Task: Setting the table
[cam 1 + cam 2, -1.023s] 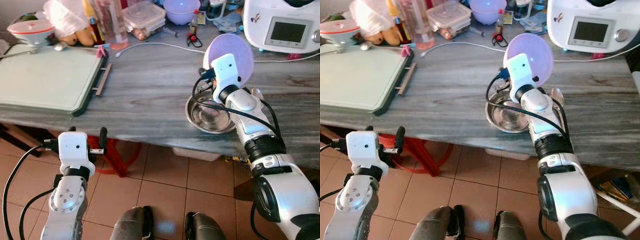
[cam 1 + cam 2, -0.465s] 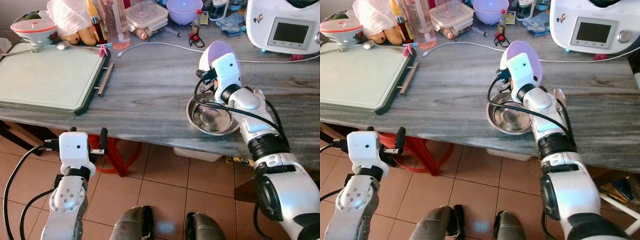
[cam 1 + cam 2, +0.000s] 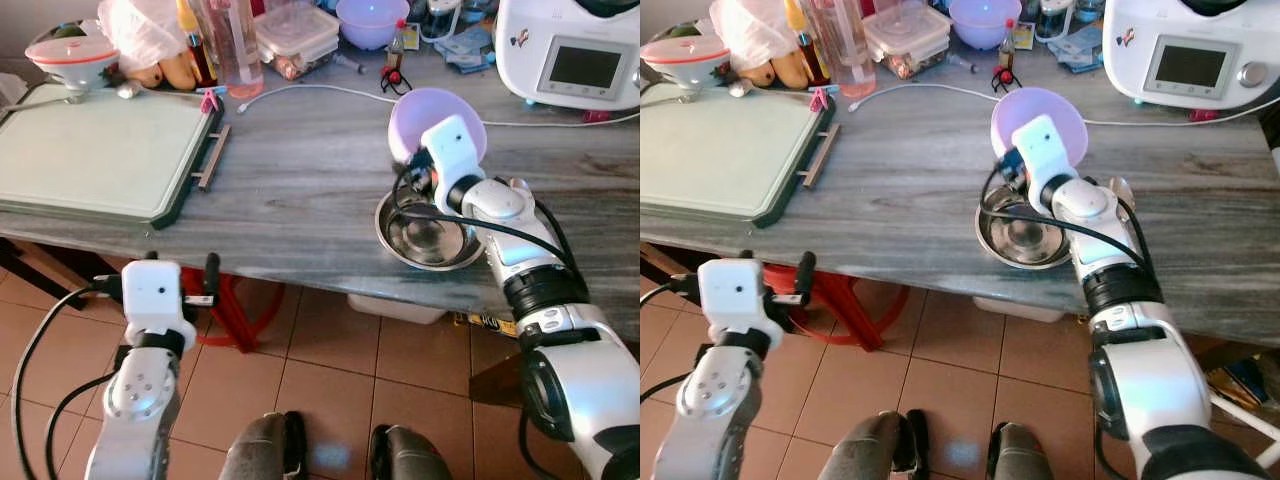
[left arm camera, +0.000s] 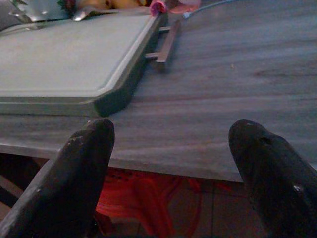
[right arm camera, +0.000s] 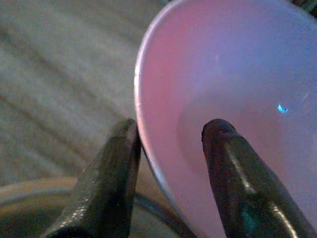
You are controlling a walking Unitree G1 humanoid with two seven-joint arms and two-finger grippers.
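Note:
A lilac plastic bowl (image 3: 418,112) hangs tilted just above the grey marble table (image 3: 300,170), its mouth facing up and toward me. My right gripper (image 5: 171,126) is shut on the lilac bowl's near rim (image 5: 148,148), one finger inside and one outside. Directly below it, near the table's front edge, sits a steel bowl (image 3: 428,240). My left gripper (image 4: 173,134) is open and holds nothing, low in front of the table edge, left of the steel bowl.
A pale green tray (image 3: 100,150) covers the table's left part. At the back stand a white kitchen machine (image 3: 575,50), a second lilac bowl (image 3: 370,20), food boxes and bottles. A white cable (image 3: 320,90) crosses the table. A red stool (image 3: 235,305) stands underneath.
The right gripper has lowered the lilac bowl and turned it from standing on edge to tilted mouth-up, closer over the steel bowl. The left arm has stayed put.

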